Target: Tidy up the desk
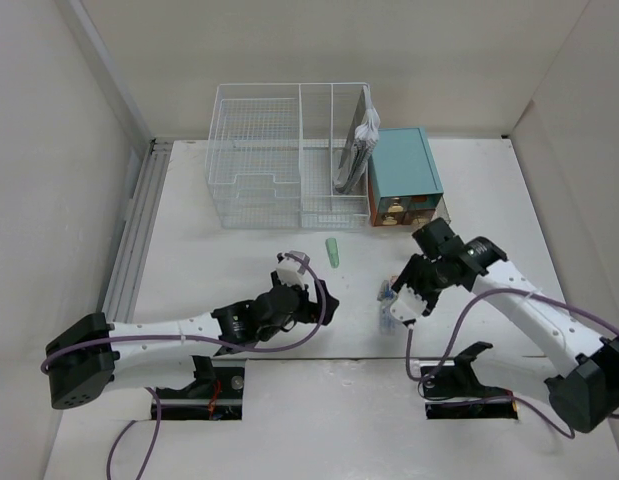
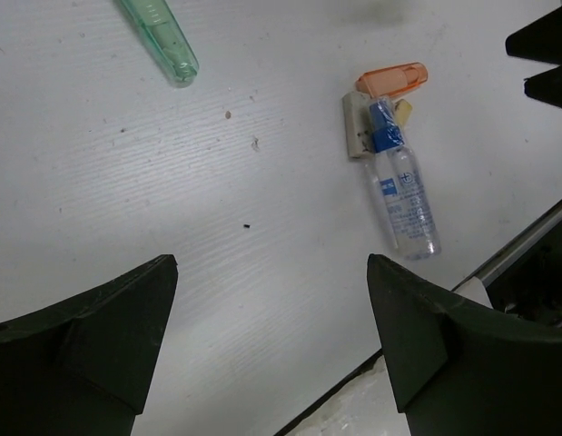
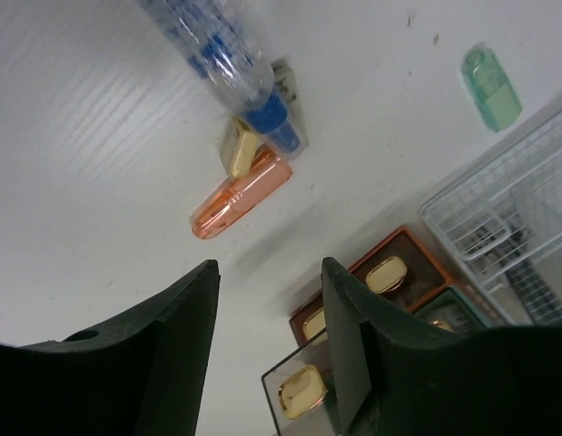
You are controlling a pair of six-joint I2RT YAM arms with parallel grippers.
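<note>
Fills the top view from the 2 arm bases to the far wall as a large flat matte white desk [image 1: 209,250]. At the far edge, carries a white wire-mesh organizer rack [image 1: 279,160], with grey and white flat items standing upright in its rightmost compartment, and just beside the rack's right end a teal box with small wooden drawers [image 1: 404,170] and gold knobs. Near the middle, bears a translucent green tube [image 1: 333,252] lying alone, and to the right of it a tight cluster of 4: a clear plastic bottle with a blue cap [image 2: 403,204] lying flat, a translucent orange cap-shaped piece [image 2: 394,79], a small beige block [image 2: 355,127] and a small yellowish piece, the latter 3 right against the bottle's capped end. Hovering over bare desk left of the cluster with the left gripper [image 2: 271,272], jaws spread wide, grasping nothing. Poised near the cluster with the right gripper [image 3: 270,272], jaws parted, empty, clear of the bottle.
</note>
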